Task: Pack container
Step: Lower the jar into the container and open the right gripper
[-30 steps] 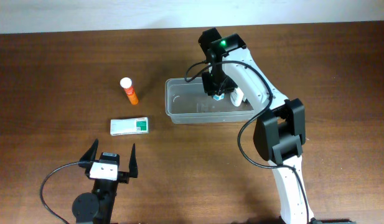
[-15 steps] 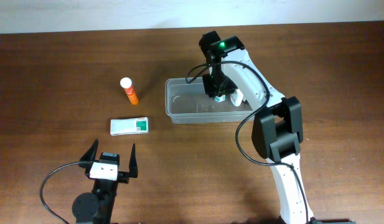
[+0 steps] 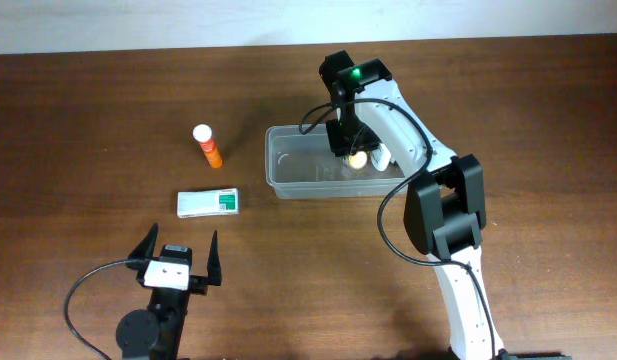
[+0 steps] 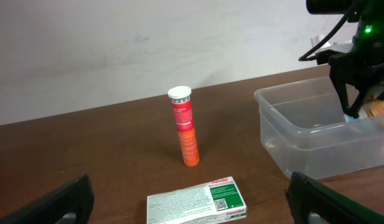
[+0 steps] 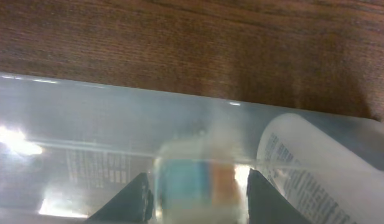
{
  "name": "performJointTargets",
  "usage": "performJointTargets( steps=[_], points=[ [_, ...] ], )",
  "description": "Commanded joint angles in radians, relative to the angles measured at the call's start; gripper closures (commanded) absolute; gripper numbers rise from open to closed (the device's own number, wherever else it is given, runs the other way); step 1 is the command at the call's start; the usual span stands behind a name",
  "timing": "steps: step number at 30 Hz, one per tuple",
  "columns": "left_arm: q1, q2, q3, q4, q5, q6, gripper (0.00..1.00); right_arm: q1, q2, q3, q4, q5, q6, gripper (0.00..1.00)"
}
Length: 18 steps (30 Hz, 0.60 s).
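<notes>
Container sits right of table centre. Right gripper reaches low inside, likely to place gently, its jaws flanking a small item beside a white bottle; can't tell if pinching. Left gripper parked, jaws spread.

container: clear glossy plastic; table: matt grained wood

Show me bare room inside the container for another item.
Its left half, between the left wall of the container and the right gripper, is bare. The right end is crowded: the gripper, a white bottle and a small yellowish item.
</notes>
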Motion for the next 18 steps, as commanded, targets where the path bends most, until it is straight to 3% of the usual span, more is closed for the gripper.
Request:
performJointTargets(
  steps=[1,12,18],
  points=[
    [0.006,-0.009,-0.008,0.002,-0.004,0.016,0.01,-0.005,0.007,-0.006,0.006,0.016,-0.003,0.57],
    [0.006,-0.009,-0.008,0.002,-0.004,0.016,0.01,-0.005,0.007,-0.006,0.009,0.013,-0.004,0.57],
    [0.006,-0.009,-0.008,0.002,-0.004,0.016,0.01,-0.004,0.004,-0.001,0.008,-0.093,-0.007,0.57]
  ],
)
